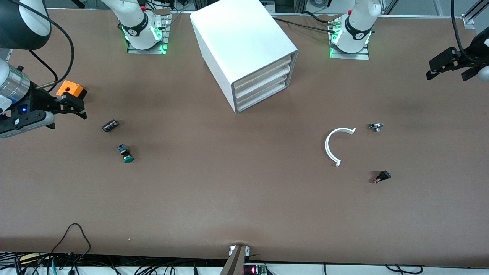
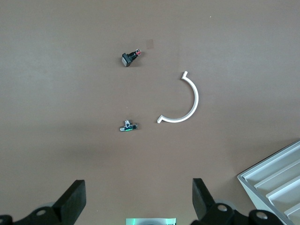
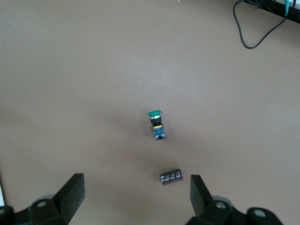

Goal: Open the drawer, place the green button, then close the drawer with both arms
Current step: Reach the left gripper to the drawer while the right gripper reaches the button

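Button [image 1: 125,153] just lying on its side on the table, drawer [image 1: 263,99] shut at the bottom of the cabinet [image 1: 237,42].

Small black cylinder [image 1: 110,125] sits near the button; right gripper [image 1: 74,109] hangs spread near the orange box [image 1: 69,89], left gripper [image 1: 445,70] spread at its own end.

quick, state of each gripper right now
Left gripper: open, holding nothing, over bare table at its own end.
Right gripper: open, holding nothing, over the table near the small black cylinder.

Orange box [image 1: 70,90] w/ hole, black cylinder [image 1: 110,125], white arc [image 1: 336,145], metal fitting [image 1: 376,126], sm. black switch [image 1: 382,176].
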`<state>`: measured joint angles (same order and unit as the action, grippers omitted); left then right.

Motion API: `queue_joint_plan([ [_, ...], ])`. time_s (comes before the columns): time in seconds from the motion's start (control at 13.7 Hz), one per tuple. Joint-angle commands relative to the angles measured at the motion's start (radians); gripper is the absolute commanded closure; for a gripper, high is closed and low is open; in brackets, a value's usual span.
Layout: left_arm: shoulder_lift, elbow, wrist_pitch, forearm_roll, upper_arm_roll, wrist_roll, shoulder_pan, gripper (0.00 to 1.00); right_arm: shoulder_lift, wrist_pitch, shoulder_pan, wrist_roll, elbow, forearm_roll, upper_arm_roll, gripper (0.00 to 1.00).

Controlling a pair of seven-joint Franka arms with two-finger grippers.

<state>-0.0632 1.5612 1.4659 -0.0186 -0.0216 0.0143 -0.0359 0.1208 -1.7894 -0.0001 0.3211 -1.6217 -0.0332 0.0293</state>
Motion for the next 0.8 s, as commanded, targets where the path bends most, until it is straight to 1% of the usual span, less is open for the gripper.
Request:
queue_joint_plan([
  [0.0, 0.042, -0.052, -0.035, -0.017, 0.003, 0.031, 0.005, 0.0, 0.009, -0.001, -0.009, 0.013, 0.016, -0.016, 0.004, 0.0],
  [0.15, 0.049, -0.058, -0.036, -0.011, 0.005, 0.038, 0.005, 0.0, 0.017, -0.016, -0.006, 0.0, 0.016, -0.01, 0.004, 0.0],
  [0.36, 0.054, -0.043, -0.045, -0.023, 0.002, 0.042, 0.008, 0.0, 0.017, -0.025, -0.006, 0.01, 0.016, -0.011, 0.004, 0.0],
  [0.44, 0.071, -0.04, -0.08, -0.035, -0.023, 0.045, 0.011, 0.0, 0.019, -0.024, -0.008, 0.012, 0.016, -0.011, 0.004, 0.0],
  [0.51, 0.086, -0.038, -0.1, -0.088, -0.046, 0.045, 0.01, 0.0, 0.019, -0.024, -0.008, 0.013, 0.016, -0.013, 0.004, 0.0],
  [0.73, 0.153, -0.004, -0.104, -0.255, -0.053, 0.047, 0.011, 0.0, 0.019, -0.021, -0.009, 0.016, 0.016, -0.01, 0.004, 0.0],
])
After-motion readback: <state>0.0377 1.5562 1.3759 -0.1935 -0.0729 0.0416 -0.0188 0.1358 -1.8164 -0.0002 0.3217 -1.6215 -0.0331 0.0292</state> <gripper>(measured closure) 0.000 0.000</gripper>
